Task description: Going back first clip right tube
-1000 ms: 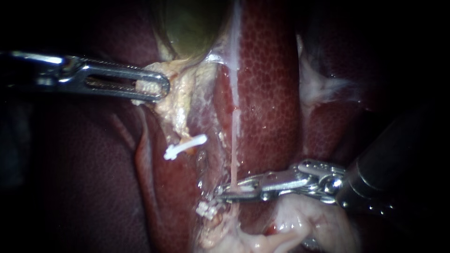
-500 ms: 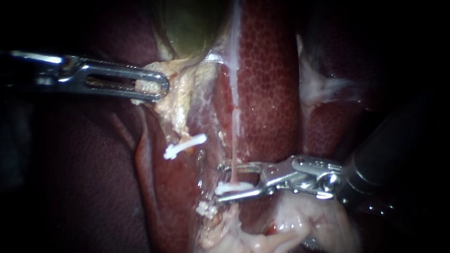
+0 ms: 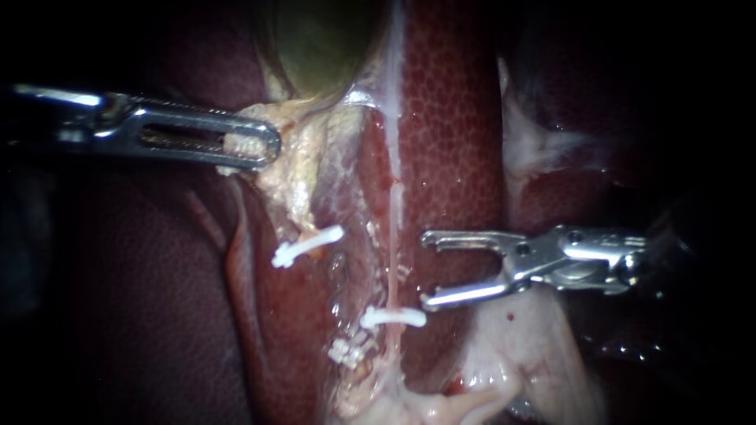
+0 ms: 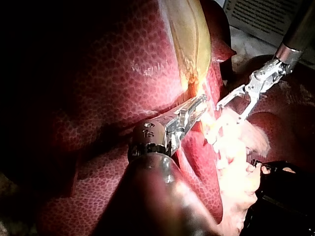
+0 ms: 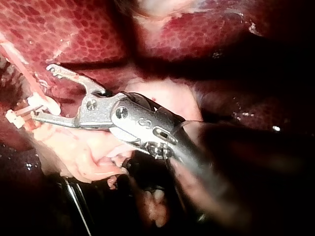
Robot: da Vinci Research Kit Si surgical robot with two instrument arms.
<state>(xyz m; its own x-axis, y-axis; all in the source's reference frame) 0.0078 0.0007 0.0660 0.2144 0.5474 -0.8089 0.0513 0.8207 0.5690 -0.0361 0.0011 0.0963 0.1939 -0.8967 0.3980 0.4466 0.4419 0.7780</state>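
- Two instruments are at work. The left instrument [image 3: 260, 147] reaches in across the upper left of the frame. Its jaws are pressed together on a fold of pale tissue [image 3: 295, 169] just under the gallbladder [image 3: 315, 43].
- The right instrument [image 3: 425, 267] comes in from the right edge at mid-height. Its jaws stand wide apart like a fork and hold nothing; only dark red liver [image 3: 449, 118] shows in the gap.
- I count two white clips.
- The lower clip [image 3: 392, 317] sits in the lower middle of the frame, lying crosswise on the right tube [image 3: 391, 271]. It is just below and left of the tip of the right instrument's lower jaw, and outside the jaws.
- The upper clip [image 3: 309, 245] lies left of centre, tilted, and well apart from both instruments. I cannot make out what it is clamped on.
- Only one tube is plain to see: the right tube, a thin pale strand running down the middle of the frame beside the liver.
- A small pale ridged piece [image 3: 346, 352] lies near the bottom, left of the tube. I cannot tell what it is.
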